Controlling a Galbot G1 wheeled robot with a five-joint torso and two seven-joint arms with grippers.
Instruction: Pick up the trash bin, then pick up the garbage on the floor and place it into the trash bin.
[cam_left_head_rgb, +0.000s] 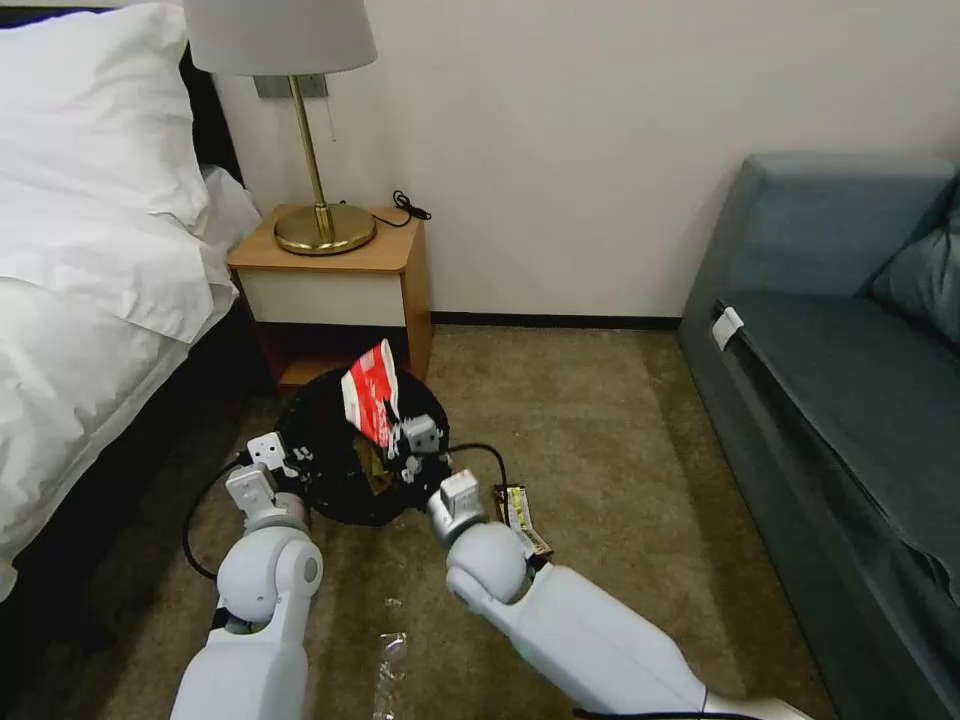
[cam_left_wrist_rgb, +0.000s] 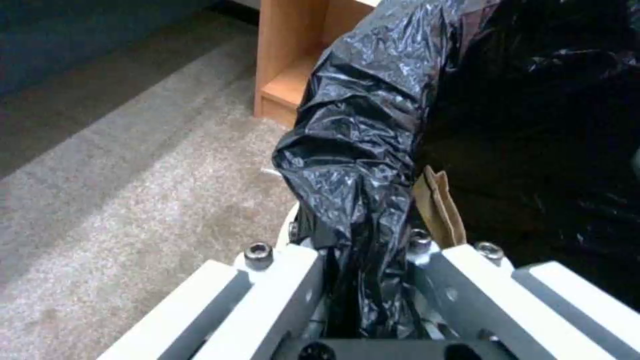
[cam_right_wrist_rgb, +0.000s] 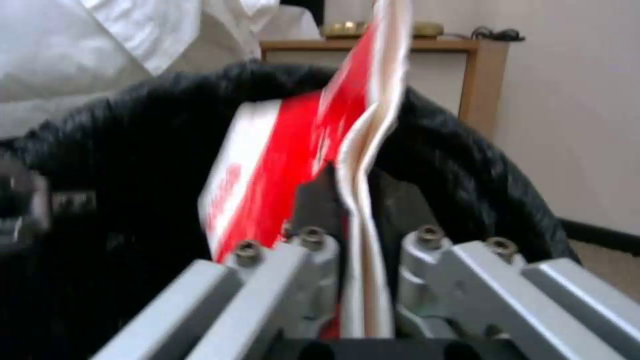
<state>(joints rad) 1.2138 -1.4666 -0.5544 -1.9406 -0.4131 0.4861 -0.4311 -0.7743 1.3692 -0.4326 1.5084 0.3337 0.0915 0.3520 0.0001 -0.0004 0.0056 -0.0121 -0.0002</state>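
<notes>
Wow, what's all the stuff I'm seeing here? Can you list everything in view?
trash bin: one, black bag liner over the rim, held up in front of the nightstand
red-and-white wrapper: one, upright over the bin's mouth
tan paper bag: one, inside the bin against the liner
yellow-and-white snack wrapper: one, on the carpet beside the right arm
clear plastic piece: one, on the carpet between the arms
nightstand: one, wooden, against the wall
lamp: one, brass with a pale shade, on the nightstand
bed: one, white linen, robot's left
sofa: one, grey-blue, robot's right
left end effector: shut on the liner at the bin's rim
right end effector: shut on the red-and-white wrapper
</notes>
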